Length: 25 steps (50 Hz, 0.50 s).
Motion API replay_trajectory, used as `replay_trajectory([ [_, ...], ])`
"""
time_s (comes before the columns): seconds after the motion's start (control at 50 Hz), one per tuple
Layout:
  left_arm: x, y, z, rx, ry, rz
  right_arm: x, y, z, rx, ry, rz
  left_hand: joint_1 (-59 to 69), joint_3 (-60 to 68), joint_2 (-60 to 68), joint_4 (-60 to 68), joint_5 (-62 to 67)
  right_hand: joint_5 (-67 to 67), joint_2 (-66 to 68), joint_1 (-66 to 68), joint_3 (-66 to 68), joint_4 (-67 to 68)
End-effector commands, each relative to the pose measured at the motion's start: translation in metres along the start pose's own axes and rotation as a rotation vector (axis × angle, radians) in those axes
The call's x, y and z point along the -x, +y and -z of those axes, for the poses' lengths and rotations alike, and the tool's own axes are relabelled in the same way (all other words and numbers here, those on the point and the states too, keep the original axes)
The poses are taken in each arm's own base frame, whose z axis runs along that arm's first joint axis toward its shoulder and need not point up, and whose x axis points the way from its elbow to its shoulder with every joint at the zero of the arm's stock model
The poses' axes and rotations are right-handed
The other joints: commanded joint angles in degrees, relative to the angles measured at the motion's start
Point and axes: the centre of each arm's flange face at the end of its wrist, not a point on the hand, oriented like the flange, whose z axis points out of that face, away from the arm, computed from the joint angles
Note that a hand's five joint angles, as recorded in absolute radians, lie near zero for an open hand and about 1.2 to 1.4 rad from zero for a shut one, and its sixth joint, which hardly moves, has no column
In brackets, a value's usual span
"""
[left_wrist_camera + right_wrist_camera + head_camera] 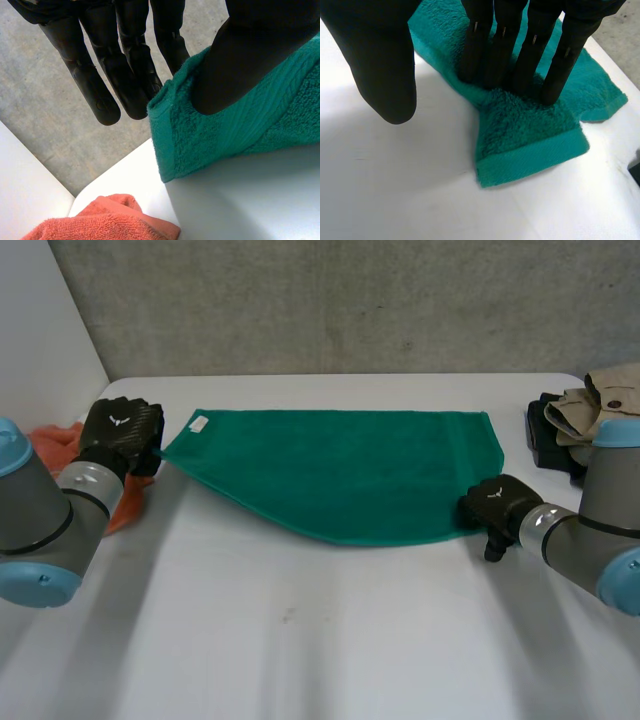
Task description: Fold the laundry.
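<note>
the towel (340, 475) lies spread over the far half of the table (300, 640), its near edge curving from one hand to the other. your left hand (120, 430) has the left corner: thumb (250, 60) on top of the cloth, straight fingers (95, 85) close together behind it. the corner looks pinched and raised off the table.

your right hand (495, 502) is on the near right corner. its fingers (520, 50) are straight and side by side, pressing the terry down, while the thumb (385, 65) hangs apart over bare table and grips nothing.

so the right needs a real hold first. i'd work the thumb in under the hem and close on it, minding that this corner looks doubled over on itself. then raise both corners level and together, keeping the edge between them taut. keep your left hand clear of the orange cloth (55, 445) just beside it.
</note>
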Motion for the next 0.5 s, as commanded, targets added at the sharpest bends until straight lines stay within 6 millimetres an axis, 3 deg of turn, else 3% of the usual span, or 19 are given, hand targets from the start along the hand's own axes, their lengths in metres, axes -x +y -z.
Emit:
replay_trajectory([
  [0.02,0.002,-0.001,-0.001,-0.006,-0.005,-0.001,-0.006,-0.004,-0.016,-0.049,0.048,0.012,13.66,11.65,11.38,11.04,13.00,5.10,3.29,3.35,3.83,4.05],
  [0.5,0.004,-0.005,-0.007,-0.026,-0.012,-0.005,-0.020,-0.006,-0.061,-0.110,0.120,0.136,13.66,11.65,11.38,11.04,13.00,5.77,3.96,4.02,4.50,4.72],
])
